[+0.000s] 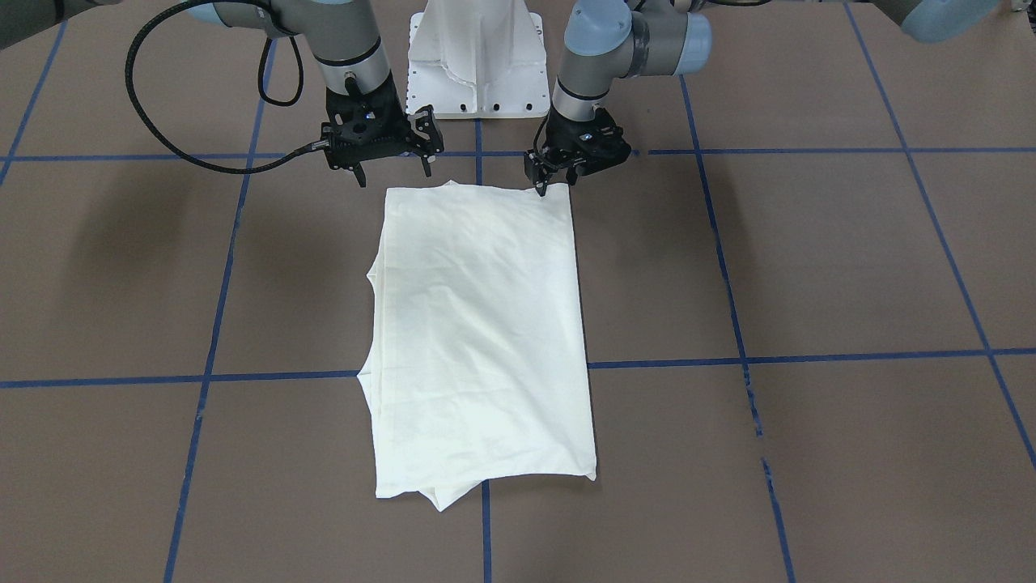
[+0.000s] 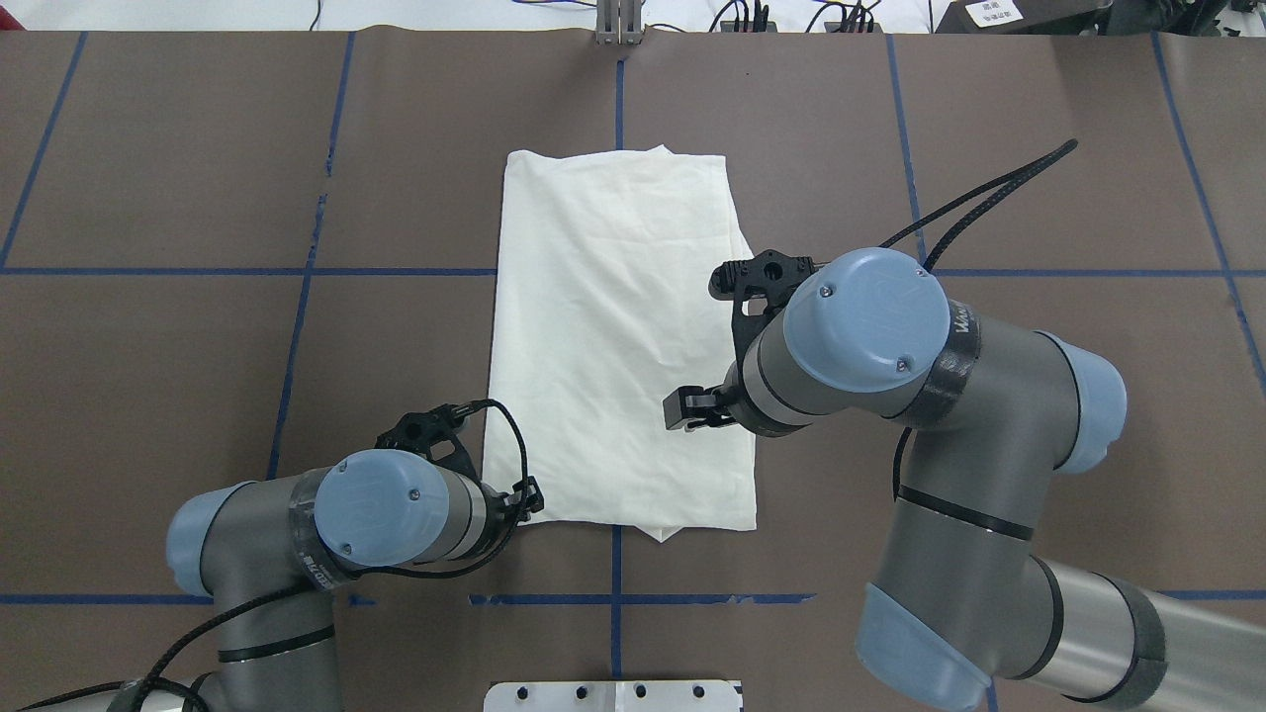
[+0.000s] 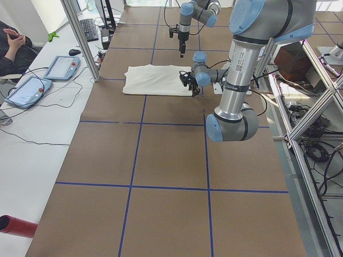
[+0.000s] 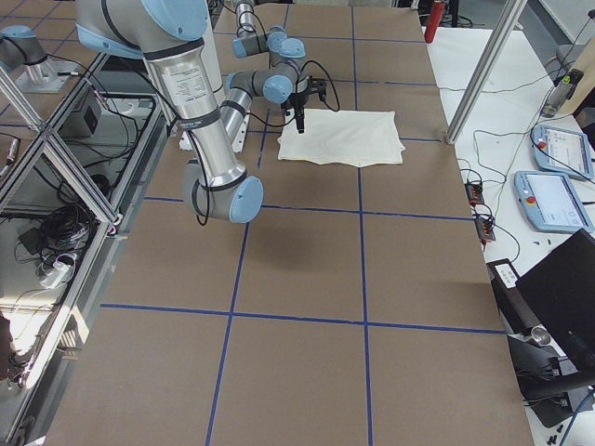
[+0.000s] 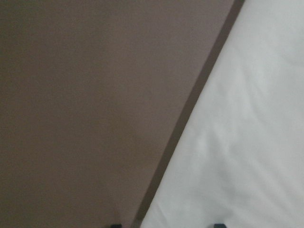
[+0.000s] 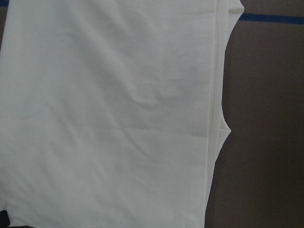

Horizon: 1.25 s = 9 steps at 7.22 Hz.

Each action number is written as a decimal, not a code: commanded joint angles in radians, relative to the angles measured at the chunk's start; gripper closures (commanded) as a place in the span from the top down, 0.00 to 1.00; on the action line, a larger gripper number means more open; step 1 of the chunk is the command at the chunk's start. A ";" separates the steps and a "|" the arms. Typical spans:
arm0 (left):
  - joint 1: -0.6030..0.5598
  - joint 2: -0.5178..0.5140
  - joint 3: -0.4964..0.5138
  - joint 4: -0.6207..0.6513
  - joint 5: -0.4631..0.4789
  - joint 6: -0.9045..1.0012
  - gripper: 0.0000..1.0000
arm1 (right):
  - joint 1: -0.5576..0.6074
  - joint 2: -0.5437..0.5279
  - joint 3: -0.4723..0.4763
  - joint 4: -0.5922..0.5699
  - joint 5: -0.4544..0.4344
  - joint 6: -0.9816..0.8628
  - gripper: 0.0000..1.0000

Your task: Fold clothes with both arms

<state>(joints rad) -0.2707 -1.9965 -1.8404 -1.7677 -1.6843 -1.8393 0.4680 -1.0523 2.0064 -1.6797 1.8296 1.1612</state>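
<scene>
The cream shirt (image 1: 481,324) lies flat on the brown table, folded into a long rectangle with its plain side up; the print is hidden. It also shows in the overhead view (image 2: 613,326). My left gripper (image 1: 541,180) is low at the shirt's corner nearest the robot. In the left wrist view its two fingertips (image 5: 115,225) stand apart, with the edge of the shirt (image 5: 237,142) between them. My right gripper (image 1: 392,168) hangs wide open and empty above the other near corner. The right wrist view looks down on the shirt (image 6: 109,118).
The white pedestal base (image 1: 477,73) stands just behind the shirt's near edge. Blue tape lines (image 1: 210,376) cross the brown table. A side bench holds teach pendants (image 3: 59,67), with a person (image 3: 10,48) seated beside it.
</scene>
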 commanded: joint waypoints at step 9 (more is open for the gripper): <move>-0.010 -0.004 0.001 0.022 -0.002 0.012 0.45 | 0.006 -0.005 -0.001 0.000 0.008 -0.002 1.00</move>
<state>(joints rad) -0.2821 -1.9976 -1.8392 -1.7459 -1.6856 -1.8271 0.4739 -1.0563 2.0052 -1.6797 1.8377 1.1597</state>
